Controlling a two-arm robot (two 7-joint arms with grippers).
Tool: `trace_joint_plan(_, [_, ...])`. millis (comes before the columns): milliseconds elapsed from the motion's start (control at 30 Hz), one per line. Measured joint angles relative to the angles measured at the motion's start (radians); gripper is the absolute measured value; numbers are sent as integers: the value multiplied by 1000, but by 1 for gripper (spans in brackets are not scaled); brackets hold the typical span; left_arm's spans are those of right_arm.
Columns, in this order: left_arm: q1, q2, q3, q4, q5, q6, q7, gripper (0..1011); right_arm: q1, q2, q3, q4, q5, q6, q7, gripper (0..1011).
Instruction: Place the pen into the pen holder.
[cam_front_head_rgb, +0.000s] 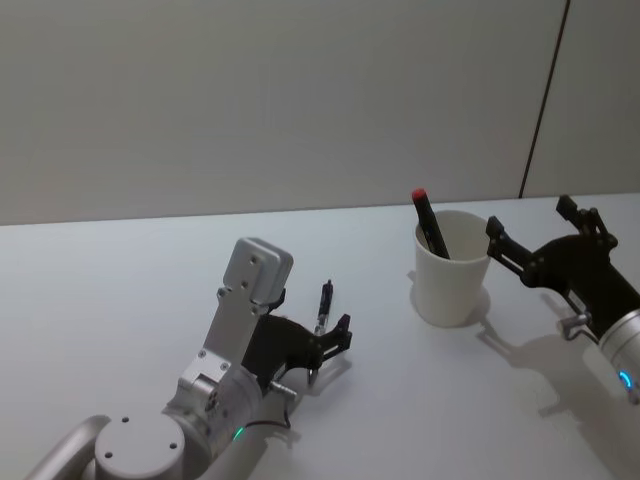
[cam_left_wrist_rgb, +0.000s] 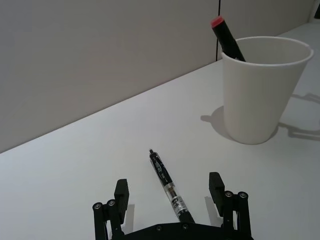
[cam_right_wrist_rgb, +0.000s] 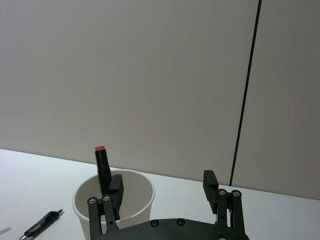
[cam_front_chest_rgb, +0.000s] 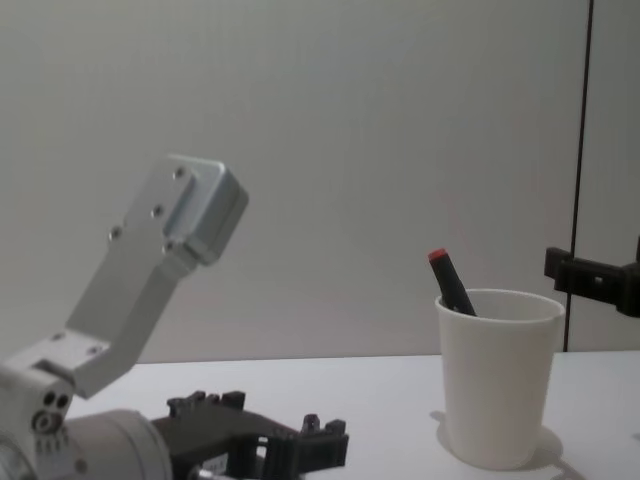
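Note:
The pen (cam_front_head_rgb: 324, 305), black with a clear barrel, lies flat on the white table left of the pen holder (cam_front_head_rgb: 452, 280). My left gripper (cam_front_head_rgb: 322, 338) is open and low over the table, its fingers either side of the pen's (cam_left_wrist_rgb: 167, 185) rear end without touching it. The pen holder (cam_left_wrist_rgb: 260, 95) is a white paper cup standing upright, with a black red-capped marker (cam_front_head_rgb: 430, 222) leaning inside. My right gripper (cam_front_head_rgb: 530, 220) hangs open just right of the cup (cam_right_wrist_rgb: 137, 200), at rim height, holding nothing.
The table (cam_front_head_rgb: 120, 290) is bare white, with a grey wall right behind its far edge. A dark vertical seam (cam_front_head_rgb: 545, 100) runs down the wall at the right. The left arm's silver wrist housing (cam_front_chest_rgb: 150, 270) rises above the table.

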Motion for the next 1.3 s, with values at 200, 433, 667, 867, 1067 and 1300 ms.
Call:
trace_joint_plan(200, [6, 0, 0, 14, 3, -5, -3, 1001, 0, 0, 0, 0, 0, 0, 0, 1002])
trace_joint_plan(433, [12, -1, 1, 32, 11, -9, -8, 1001, 0, 0, 0, 0, 0, 0, 0, 1001])
trace_joint_plan(667, [17, -3, 2, 45, 25, -15, -12, 1001, 0, 0, 0, 0, 0, 0, 0, 1002])
trace_joint_plan(867, [21, -3, 2, 50, 37, -18, -14, 1001, 0, 0, 0, 0, 0, 0, 0, 1002])
trace_joint_plan(1067, [22, -4, 2, 52, 61, -20, -19, 1001, 0, 0, 0, 0, 0, 0, 0, 1001])
trace_joint_plan(1300, [24, -4, 2, 52, 74, -20, -22, 1001, 0, 0, 0, 0, 0, 0, 0, 1002])
